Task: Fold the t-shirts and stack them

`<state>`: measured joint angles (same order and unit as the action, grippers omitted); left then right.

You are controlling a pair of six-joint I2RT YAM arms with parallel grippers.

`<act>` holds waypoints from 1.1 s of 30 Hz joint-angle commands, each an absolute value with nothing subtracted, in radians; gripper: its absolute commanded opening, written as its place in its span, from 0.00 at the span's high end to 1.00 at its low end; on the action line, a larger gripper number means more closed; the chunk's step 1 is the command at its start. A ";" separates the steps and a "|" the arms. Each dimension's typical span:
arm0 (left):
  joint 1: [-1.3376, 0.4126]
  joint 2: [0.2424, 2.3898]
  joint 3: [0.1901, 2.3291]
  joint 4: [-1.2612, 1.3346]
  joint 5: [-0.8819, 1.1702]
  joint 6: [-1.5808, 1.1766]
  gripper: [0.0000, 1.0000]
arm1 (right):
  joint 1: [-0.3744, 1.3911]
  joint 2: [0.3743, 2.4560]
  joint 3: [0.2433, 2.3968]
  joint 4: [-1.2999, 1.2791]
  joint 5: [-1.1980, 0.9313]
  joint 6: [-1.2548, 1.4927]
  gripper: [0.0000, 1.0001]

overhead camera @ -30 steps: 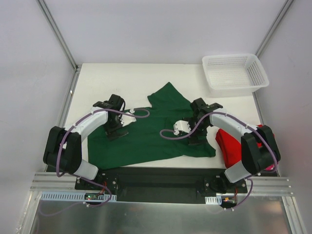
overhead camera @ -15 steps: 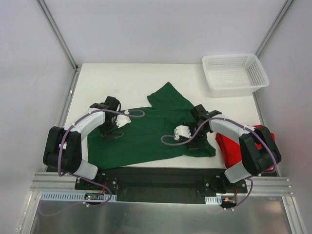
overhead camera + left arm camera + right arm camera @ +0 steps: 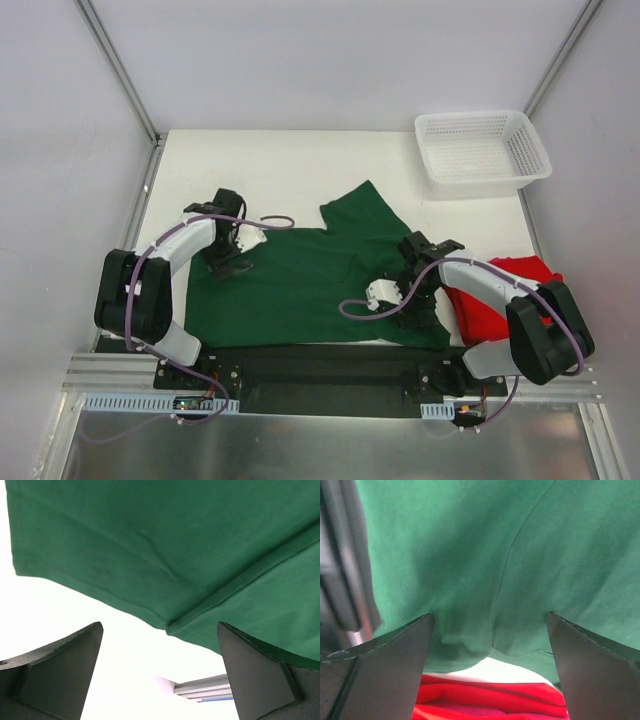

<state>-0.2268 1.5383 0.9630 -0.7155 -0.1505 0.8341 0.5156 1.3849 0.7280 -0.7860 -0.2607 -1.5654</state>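
White table (image 3: pixel 270 170) inside pale walls. Left gripper (image 3: pixel 226 258), jaws wide apart, over left edge of dark green t-shirt (image 3: pixel 300 285), spread mid-table. Right gripper (image 3: pixel 415 305), also wide, over its right edge, likely for two-sided pinch to fold. Red t-shirt (image 3: pixel 495 300) bunched just beside, waiting.

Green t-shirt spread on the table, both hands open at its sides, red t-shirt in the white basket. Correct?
No: the top view shows the red t-shirt on the table beside the green t-shirt's near right corner, not in the white basket. The rest holds.
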 commanded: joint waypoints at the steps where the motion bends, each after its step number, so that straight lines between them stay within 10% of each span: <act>1: -0.216 1.558 0.996 -0.736 -0.184 0.853 0.01 | 0.532 1.362 0.677 -1.005 -0.359 -1.595 0.00; 16: -0.216 1.605 1.055 -0.738 -0.198 0.850 0.01 | 0.554 1.416 0.747 -1.069 -0.377 -1.593 0.00; 33: -0.193 1.894 1.419 -0.727 -0.124 0.732 0.01 | 0.319 1.913 1.635 -0.821 -0.106 -0.922 0.00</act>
<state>-0.2161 1.8153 1.3148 -0.7025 -0.1745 0.7956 0.3695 1.7813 1.4879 -0.8265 -0.1577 -1.1046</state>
